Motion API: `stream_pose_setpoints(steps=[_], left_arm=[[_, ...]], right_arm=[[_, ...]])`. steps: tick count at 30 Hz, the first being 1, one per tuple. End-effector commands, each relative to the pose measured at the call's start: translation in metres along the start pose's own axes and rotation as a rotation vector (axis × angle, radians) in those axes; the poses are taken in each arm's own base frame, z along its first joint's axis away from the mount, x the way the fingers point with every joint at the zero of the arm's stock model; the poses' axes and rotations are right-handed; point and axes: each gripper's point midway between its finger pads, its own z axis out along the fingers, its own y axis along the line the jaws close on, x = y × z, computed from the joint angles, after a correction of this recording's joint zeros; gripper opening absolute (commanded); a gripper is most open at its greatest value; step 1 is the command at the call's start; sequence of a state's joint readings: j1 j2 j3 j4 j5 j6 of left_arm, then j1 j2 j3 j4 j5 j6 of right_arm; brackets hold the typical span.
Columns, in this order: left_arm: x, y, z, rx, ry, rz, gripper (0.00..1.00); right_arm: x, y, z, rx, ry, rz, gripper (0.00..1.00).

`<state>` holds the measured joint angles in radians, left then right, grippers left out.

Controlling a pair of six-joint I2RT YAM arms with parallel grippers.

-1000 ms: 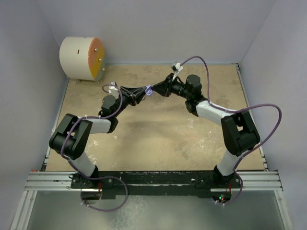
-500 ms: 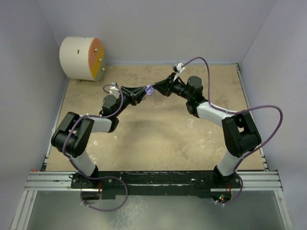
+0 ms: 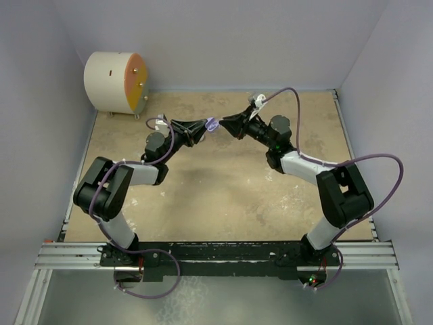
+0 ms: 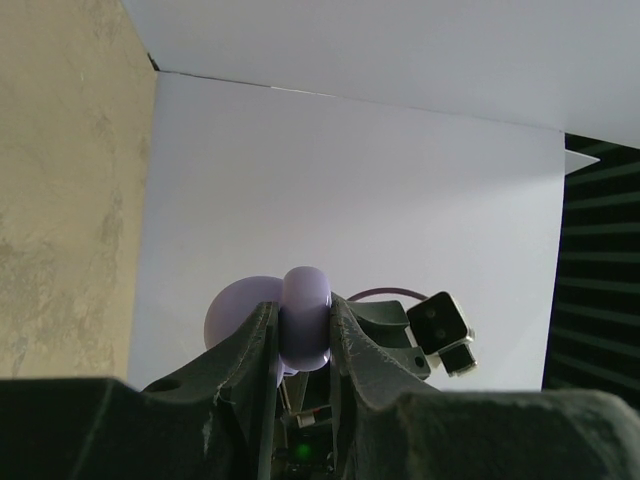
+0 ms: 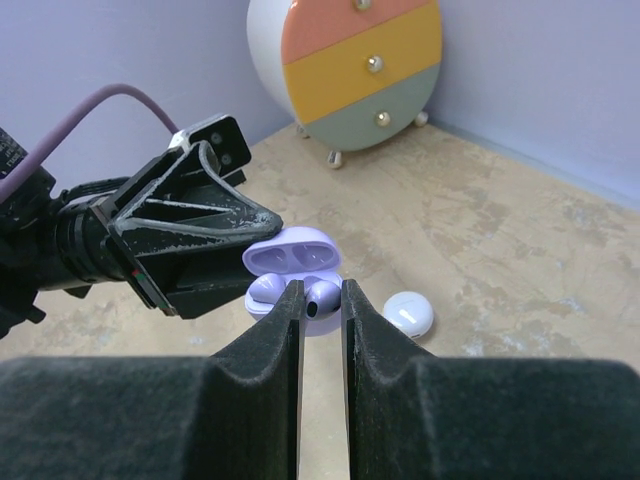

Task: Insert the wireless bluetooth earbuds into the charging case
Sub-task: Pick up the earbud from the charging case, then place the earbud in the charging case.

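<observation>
Charging case (image 5: 292,262): held up off the counter (image 3: 223,189) with its lid hinged open. Its lilac base is clamped between the fingers of the left hand (image 4: 303,312).
Left hand: pressed in on the case from both sides, and holding nothing else.
Earbud (image 5: 321,297): one lilac bud at the open mouth of the case, just under the raised lid.
Right hand (image 5: 320,290): fingers almost together, pinching the earbud at their tips. It faces the left hand across the case.
Seating: I cannot tell whether the bud touches its well or is already clear of it, because the right hand's own fingers cover most of the base.
Other bud: one is visible inside the case, but its wells are largely hidden.
White piece (image 5: 408,312): a small rounded white thing on the counter, below the case and a little to one side, apart from it. It is not the second bud.
Drum (image 3: 115,82): stands in the back corner, well away from the case, and has no part in this step.
Done, as it looks: the case is lifted and open, and one bud is gripped and being drawn out at the opening.
Left, by my reading: draw this bud clear of the case, carry it away, let go of it, and perhaps shut the lid.
</observation>
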<state>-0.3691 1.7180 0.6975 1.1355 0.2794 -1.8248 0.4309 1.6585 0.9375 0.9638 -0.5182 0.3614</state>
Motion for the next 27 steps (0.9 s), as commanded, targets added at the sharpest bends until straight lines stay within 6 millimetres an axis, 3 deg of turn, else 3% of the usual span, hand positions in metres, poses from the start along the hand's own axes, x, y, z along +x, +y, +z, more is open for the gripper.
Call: stream_pose_setpoints(steps=[1,10,20,27], left_arm=[[0.004,-0.025,0.006,0.083,0.013,-0.020,0.00],[0.008,-0.022,0.009,0.076,0.028,-0.043,0.00],[0.010,-0.027,0.011,0.074,0.032,-0.031,0.00],[0.010,-0.030,0.010,0.077,0.031,-0.026,0.00]], right_arm=[[-0.059,0.009,-0.008,0.017,-0.204,-0.154,0.00],[-0.079,0.009,-0.018,0.143,-0.330,-0.338,0.00],[-0.070,0.024,-0.010,0.226,-0.348,-0.470,0.00],[-0.061,0.022,-0.009,0.262,-0.326,-0.506,0.00]])
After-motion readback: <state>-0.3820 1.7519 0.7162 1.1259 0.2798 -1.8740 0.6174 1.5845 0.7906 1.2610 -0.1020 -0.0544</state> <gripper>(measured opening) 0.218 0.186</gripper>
